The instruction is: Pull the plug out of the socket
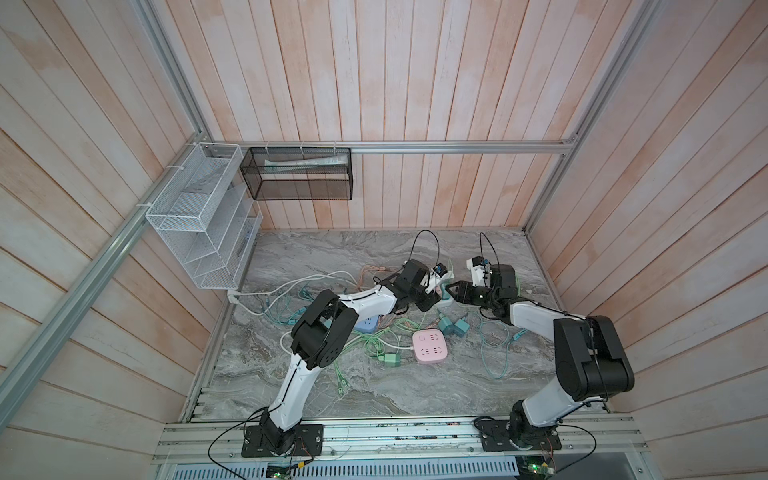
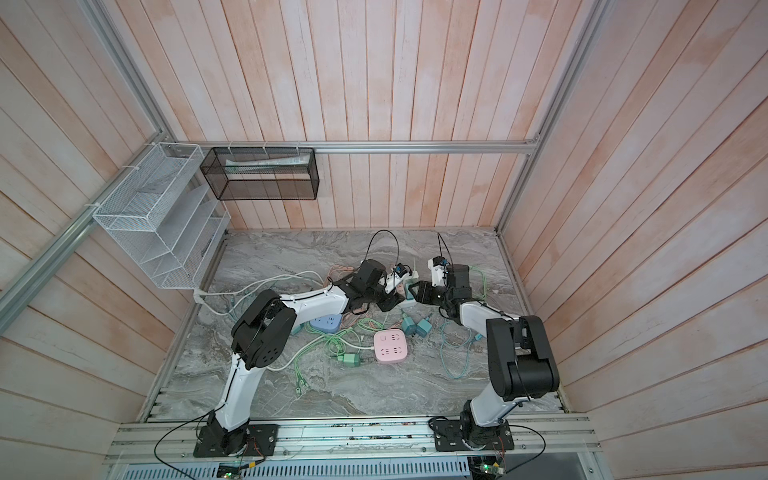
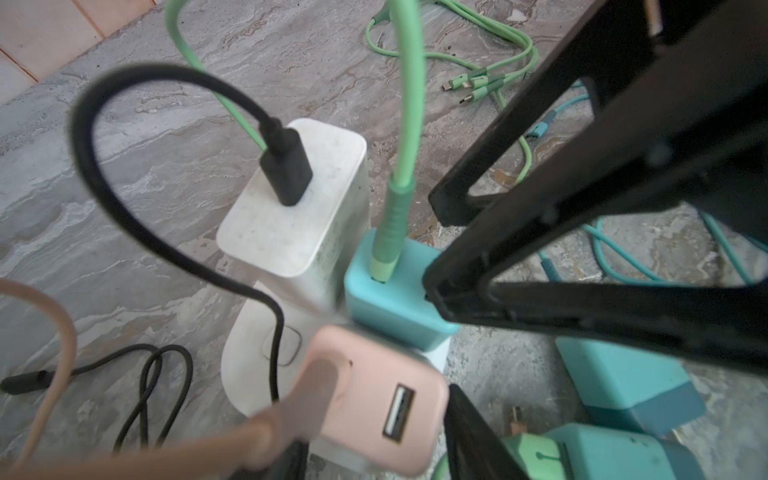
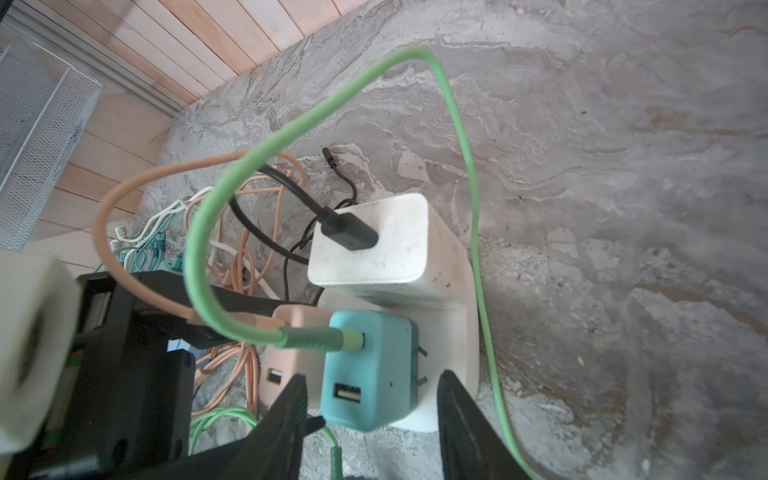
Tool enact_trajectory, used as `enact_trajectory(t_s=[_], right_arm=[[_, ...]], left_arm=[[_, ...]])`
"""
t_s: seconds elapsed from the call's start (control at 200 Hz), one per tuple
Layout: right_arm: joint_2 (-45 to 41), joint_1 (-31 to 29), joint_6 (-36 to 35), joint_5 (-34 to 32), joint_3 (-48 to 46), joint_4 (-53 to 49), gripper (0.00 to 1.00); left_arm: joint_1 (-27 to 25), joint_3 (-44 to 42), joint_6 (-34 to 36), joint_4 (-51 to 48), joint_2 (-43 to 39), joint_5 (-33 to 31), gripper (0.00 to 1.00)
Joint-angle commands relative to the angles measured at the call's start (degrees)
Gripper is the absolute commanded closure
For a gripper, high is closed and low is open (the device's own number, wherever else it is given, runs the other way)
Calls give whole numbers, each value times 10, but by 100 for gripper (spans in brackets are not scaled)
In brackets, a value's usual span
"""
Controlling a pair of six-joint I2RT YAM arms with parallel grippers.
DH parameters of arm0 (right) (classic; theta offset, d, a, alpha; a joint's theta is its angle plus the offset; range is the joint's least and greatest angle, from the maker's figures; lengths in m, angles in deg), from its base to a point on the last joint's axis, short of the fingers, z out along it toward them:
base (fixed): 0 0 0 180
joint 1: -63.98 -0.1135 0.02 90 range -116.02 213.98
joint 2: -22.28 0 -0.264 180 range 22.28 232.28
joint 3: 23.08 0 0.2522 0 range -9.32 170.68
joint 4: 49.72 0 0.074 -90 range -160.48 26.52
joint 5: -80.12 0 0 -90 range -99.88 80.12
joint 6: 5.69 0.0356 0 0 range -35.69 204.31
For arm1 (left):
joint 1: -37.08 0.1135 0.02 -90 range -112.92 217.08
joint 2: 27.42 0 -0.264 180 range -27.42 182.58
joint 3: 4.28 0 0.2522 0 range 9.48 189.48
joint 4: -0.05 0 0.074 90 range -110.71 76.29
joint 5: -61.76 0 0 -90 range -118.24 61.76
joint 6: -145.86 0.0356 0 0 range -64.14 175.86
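1. In both top views the arms meet over a white socket strip (image 1: 444, 303) mid-way across the marble table (image 1: 332, 386). The left gripper (image 1: 432, 297) and right gripper (image 1: 452, 289) are nose to nose. I'd guess one is there to steady things while the other pulls. Around them I count one pink power strip (image 1: 430, 347), one blue power strip (image 1: 368, 324), two loose teal chargers (image 1: 446, 324) and one green charger (image 1: 392, 359), all among tangled cables (image 1: 494, 353).

2. In the left wrist view, three chargers stand on the strip. There is one white charger (image 3: 299, 232) with a black USB cable (image 3: 104, 183), one teal charger (image 3: 390, 307) with a green cable (image 3: 409, 104), and one pink charger (image 3: 374, 395) with a peach cable (image 3: 62, 332). The left gripper's fingers (image 3: 469, 432) sit on either side of the pink charger. I cannot tell whether they are pressing on it.

3. In the right wrist view, the right gripper's fingers are apart and flank the teal charger. Bare strip shows between one finger and the charger, so it isn't clamped. That charger, likely the plug to pull, leans over with two prongs (image 4: 423, 353) showing, so it seems partly out of the socket.
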Motion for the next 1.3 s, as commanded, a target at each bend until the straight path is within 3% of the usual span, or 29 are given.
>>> enact_trajectory(t_s=[0.0,0.645,0.96,1.095,1.295], right_arm=[[-12,3,-5,9,-12,4,51],[24,3,-11,8,3,-6,55],[40,3,-15,6,10,-16,59],[43,3,-18,4,11,-21,60],[48,0,-25,-3,13,-32,61]], left_arm=[[-2,8,19,8,12,7,46],[-3,37,27,0,41,13,43],[-4,47,35,-1,44,17,61],[-5,50,37,-3,42,15,63],[-6,61,36,-8,42,4,72]])
